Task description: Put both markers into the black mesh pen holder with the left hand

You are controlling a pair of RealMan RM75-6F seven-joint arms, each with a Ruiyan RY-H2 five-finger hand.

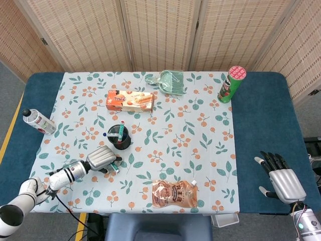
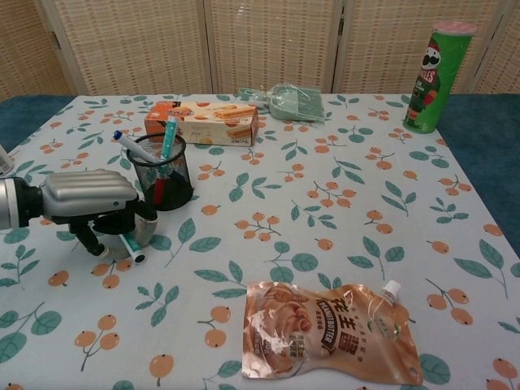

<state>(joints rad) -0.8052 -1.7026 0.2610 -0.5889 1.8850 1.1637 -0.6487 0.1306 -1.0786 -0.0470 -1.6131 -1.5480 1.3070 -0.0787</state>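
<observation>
The black mesh pen holder (image 1: 120, 137) (image 2: 163, 175) stands left of the table's middle, with a blue-capped white marker (image 2: 130, 145) and a teal pen (image 2: 168, 135) sticking out of it. Just in front of it my left hand (image 1: 102, 158) (image 2: 88, 198) lies low on the cloth, palm down. Its fingers curl around a white and teal marker (image 2: 130, 246) (image 1: 114, 166), whose end pokes out beneath them near the table. My right hand (image 1: 282, 179) hangs open, fingers spread, over the blue table edge at the far right, seen only in the head view.
Behind the holder lies an orange biscuit box (image 1: 130, 100). A green dustpan (image 1: 170, 82) and a green crisp can (image 1: 230, 84) sit at the back. A snack pouch (image 1: 174, 194) lies near the front edge, a bottle (image 1: 39, 120) at the far left.
</observation>
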